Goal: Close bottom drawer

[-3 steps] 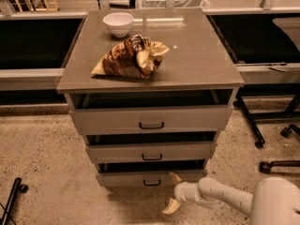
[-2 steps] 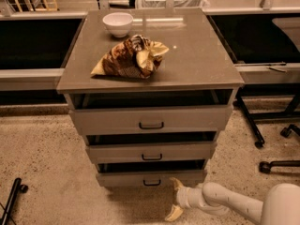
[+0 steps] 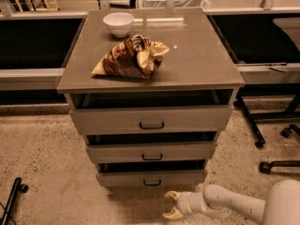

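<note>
The bottom drawer (image 3: 151, 177) is the narrowest of three grey-taupe fronts, with a small dark handle (image 3: 152, 183). It stands pulled out a little, with a dark gap above its front. My gripper (image 3: 169, 204) is low near the floor, just below and to the right of the drawer's handle, pointing left, apart from the front. Its two tan fingers (image 3: 172, 195) are spread open and hold nothing. The white arm (image 3: 234, 204) comes in from the lower right.
The middle drawer (image 3: 151, 152) and top drawer (image 3: 151, 119) also stand pulled out. On the cabinet top (image 3: 197, 55) lie a brown chip bag (image 3: 131, 57) and a white bowl (image 3: 118, 23). Chair bases (image 3: 276, 163) stand at right, a dark leg (image 3: 11, 200) at lower left.
The gripper has moved a little back along the floor in front of the bottom drawer. The drawers have not moved.
</note>
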You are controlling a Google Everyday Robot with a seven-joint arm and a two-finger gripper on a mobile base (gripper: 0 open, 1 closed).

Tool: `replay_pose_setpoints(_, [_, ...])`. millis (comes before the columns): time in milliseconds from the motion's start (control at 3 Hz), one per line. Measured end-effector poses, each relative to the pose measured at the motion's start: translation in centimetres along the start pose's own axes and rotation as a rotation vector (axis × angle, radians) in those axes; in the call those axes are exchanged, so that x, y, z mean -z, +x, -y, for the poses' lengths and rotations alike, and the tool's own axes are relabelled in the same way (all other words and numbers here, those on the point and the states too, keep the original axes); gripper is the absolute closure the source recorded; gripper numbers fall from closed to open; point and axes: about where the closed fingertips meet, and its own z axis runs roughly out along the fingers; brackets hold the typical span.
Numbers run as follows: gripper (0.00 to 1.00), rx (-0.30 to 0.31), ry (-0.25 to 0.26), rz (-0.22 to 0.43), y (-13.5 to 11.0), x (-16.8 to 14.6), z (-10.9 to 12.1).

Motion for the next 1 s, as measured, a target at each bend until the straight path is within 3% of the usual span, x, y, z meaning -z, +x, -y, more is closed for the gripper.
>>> replay_pose_setpoints(667, [0.87, -0.024, 0.04, -0.026, 2.3, -1.9, 3.9])
replay_pose_setpoints(1000, [0.93, -0.039, 0.043, -0.05, 3.7, -3.1, 5.9])
